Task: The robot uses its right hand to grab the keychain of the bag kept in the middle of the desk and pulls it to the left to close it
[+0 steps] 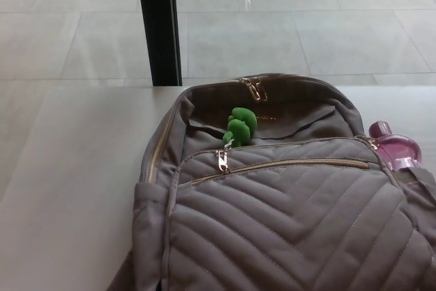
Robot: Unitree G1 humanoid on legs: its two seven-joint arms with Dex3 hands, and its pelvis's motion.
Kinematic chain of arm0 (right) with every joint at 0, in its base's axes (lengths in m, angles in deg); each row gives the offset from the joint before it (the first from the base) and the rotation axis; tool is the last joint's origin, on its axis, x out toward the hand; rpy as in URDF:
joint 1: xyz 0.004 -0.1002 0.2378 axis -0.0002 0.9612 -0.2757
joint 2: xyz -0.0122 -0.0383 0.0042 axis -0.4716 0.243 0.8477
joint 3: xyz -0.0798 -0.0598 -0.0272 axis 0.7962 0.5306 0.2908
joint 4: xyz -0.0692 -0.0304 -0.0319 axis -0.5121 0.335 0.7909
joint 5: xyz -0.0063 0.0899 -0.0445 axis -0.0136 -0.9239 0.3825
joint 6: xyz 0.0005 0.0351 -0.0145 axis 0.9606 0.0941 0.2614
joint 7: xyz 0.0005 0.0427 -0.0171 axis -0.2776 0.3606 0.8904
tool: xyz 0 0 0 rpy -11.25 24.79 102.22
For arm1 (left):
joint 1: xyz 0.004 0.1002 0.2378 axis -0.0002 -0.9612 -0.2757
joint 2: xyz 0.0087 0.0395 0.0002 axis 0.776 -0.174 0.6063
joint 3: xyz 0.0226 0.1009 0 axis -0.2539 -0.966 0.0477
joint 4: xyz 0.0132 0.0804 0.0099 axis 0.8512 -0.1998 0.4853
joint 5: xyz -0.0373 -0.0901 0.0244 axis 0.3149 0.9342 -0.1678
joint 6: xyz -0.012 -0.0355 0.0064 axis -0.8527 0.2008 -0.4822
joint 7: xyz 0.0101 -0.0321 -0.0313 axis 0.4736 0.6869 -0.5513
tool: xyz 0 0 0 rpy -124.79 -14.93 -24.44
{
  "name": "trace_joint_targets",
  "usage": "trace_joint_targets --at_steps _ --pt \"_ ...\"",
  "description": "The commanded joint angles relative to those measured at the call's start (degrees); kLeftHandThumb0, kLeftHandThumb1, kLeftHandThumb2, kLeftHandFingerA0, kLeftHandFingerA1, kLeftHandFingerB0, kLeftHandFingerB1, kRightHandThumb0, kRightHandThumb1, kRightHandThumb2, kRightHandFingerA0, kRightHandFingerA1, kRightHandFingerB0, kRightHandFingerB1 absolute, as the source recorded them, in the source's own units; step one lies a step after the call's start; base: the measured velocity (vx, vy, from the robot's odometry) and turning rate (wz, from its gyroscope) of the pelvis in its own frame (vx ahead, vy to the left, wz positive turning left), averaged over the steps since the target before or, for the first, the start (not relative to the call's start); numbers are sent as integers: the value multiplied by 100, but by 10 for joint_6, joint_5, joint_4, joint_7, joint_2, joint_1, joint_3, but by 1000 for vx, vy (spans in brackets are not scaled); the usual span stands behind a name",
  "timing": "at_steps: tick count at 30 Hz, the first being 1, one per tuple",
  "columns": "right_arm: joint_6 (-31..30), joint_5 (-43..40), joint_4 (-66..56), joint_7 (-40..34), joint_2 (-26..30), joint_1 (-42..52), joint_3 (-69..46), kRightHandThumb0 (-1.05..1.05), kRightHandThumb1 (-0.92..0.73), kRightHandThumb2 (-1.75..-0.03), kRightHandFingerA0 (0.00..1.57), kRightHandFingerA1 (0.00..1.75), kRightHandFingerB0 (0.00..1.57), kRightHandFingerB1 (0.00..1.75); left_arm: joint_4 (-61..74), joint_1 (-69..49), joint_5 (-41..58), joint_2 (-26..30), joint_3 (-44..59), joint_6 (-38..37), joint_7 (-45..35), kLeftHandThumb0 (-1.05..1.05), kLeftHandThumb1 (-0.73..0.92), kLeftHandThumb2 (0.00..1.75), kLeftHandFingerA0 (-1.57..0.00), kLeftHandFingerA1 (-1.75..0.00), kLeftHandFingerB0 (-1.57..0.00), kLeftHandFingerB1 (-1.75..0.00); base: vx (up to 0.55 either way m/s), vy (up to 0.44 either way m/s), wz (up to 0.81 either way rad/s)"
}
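A grey quilted backpack (286, 209) lies on the pale desk (75, 189), filling the right and middle of the head view. A green keychain (240, 125) hangs from a zipper pull at the left end of the second zipper line, resting against the bag's upper panel. Just below it sits that metal zipper pull (222, 161) at the left end of the front pocket zipper. A further pull (253, 88) lies at the top of the bag. Neither of my hands shows.
A pink bottle top (393, 146) sticks out of the bag's right side pocket. A black post (158, 24) stands behind the desk's far edge, with tiled floor (306, 25) beyond.
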State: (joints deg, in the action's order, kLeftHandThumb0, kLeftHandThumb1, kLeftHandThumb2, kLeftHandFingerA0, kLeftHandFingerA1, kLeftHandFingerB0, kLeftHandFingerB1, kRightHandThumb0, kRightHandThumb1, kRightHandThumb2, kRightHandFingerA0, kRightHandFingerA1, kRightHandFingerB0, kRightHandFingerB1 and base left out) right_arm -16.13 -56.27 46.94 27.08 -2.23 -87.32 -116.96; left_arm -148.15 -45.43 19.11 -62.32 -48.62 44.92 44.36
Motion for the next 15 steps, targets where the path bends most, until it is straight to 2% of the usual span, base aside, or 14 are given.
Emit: trace_joint_targets --at_steps 1,2,3,4,5,6,7,8,9,10,11,13,15 --pt "113 -315 191 -281 -95 311 -527 -71 -71 -56 27 116 5 86 -40 -21 3 31 5 53 38 -105 92 110 -89 -143 -76 -141 0 0 0" --pt "118 -325 274 -289 -79 302 -493 -69 -71 -58 22 101 4 74 -41 -27 2 34 5 59 41 -105 92 115 -90 -144 -77 -140 0 0 0" --pt "141 -333 310 -283 -76 305 -483 -77 -55 -91 35 85 3 60 -44 -31 -1 35 3 57 39 -105 92 114 -89 -146 -76 -140 0 0 0" --pt "144 -334 315 -282 -76 306 -483 -77 -55 -91 35 85 3 60 -44 -32 -1 35 3 56 39 -105 92 114 -89 -146 -76 -140 0 0 0" --pt "150 -326 330 -288 -80 310 -471 -72 -57 -91 49 90 10 62 -50 -31 -8 38 -2 61 56 -105 92 110 -93 -144 -78 -140 0 0 0" --pt "149 -311 320 -290 -92 316 -459 -72 -59 -94 41 85 5 62 -56 -30 -13 41 -5 70 69 -105 92 112 -89 -146 -76 -138 0 0 0" --pt "148 -311 308 -275 -108 322 -461 -73 -58 -94 33 83 1 60 -59 -31 -16 42 -7 73 73 -105 92 107 -86 -147 -73 -139 0 0 0" --pt "145 -310 297 -266 -119 326 -461 -74 -73 -59 23 111 0 70 -60 -33 -19 43 -10 72 73 -105 92 108 -81 -149 -70 -140 0 0 0" --pt "141 -305 288 -263 -126 330 -460 -74 -73 -59 23 111 0 70 -62 -35 -22 44 -13 70 70 -105 92 108 -81 -149 -70 -140 0 0 0" --pt "132 -302 289 -262 -137 333 -456 -71 -76 -59 27 106 0 57 -65 -36 -29 44 -19 74 78 -105 92 110 -79 -150 -65 -144 0 0 0" --pt "126 -286 289 -266 -144 340 -442 -73 -77 -63 23 104 0 81 -67 -37 -34 45 -24 77 83 -88 92 88 -54 -59 -42 -48 0 0 0" --pt "112 -270 305 -287 -148 343 -433 -69 -78 -59 27 104 0 54 -69 -42 -50 49 -40 70 90 -91 92 83 -59 -58 -46 -47 0 0 0" --pt "116 -262 333 -298 -144 347 -426 -70 -79 -61 28 109 0 49 -70 -44 -57 51 -49 71 94 -91 92 83 -60 -58 -46 -48 0 0 0"
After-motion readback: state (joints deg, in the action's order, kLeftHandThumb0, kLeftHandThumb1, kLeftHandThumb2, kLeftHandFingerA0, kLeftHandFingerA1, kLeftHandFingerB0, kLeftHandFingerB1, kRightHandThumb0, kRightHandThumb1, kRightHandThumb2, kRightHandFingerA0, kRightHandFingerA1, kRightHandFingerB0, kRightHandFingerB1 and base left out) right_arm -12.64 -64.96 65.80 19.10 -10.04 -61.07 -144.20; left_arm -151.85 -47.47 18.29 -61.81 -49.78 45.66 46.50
